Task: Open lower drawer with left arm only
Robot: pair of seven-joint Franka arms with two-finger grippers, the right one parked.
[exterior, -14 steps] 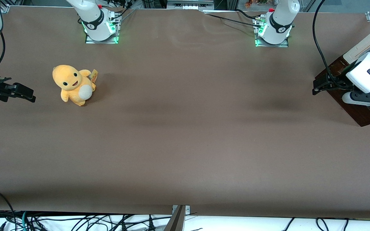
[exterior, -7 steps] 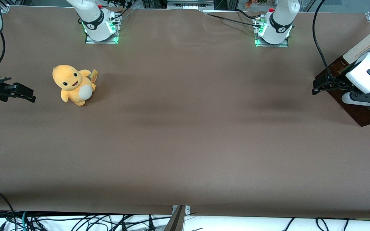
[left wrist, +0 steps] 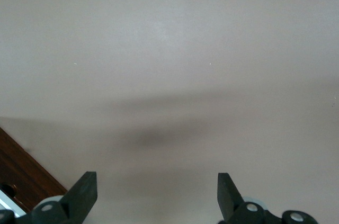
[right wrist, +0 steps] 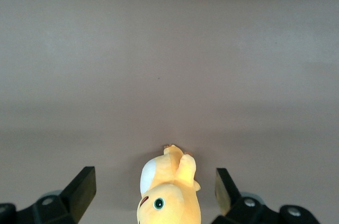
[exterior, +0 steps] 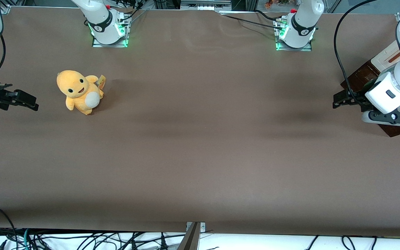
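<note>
The left arm (exterior: 391, 92) reaches over a dark brown wooden drawer unit (exterior: 358, 78) at the working arm's end of the table. The arm hides most of the unit, and I cannot make out the lower drawer or its white bar handle. My gripper (exterior: 339, 100) hangs just off the unit's edge, over bare table. In the left wrist view the gripper (left wrist: 156, 195) is open and empty, with both fingertips (left wrist: 85, 192) wide apart above the table. A corner of the dark wood (left wrist: 21, 173) shows beside one finger.
A cream panel with a reddish-brown slot (exterior: 389, 57) lies on the unit, farther from the front camera than the wrist. A yellow plush toy (exterior: 80, 92) sits toward the parked arm's end. Two arm bases lit green (exterior: 295, 34) stand along the table edge farthest from the camera.
The left arm has moved down a little, lowering the gripper toward the table. The cream panel now shows its slot.
</note>
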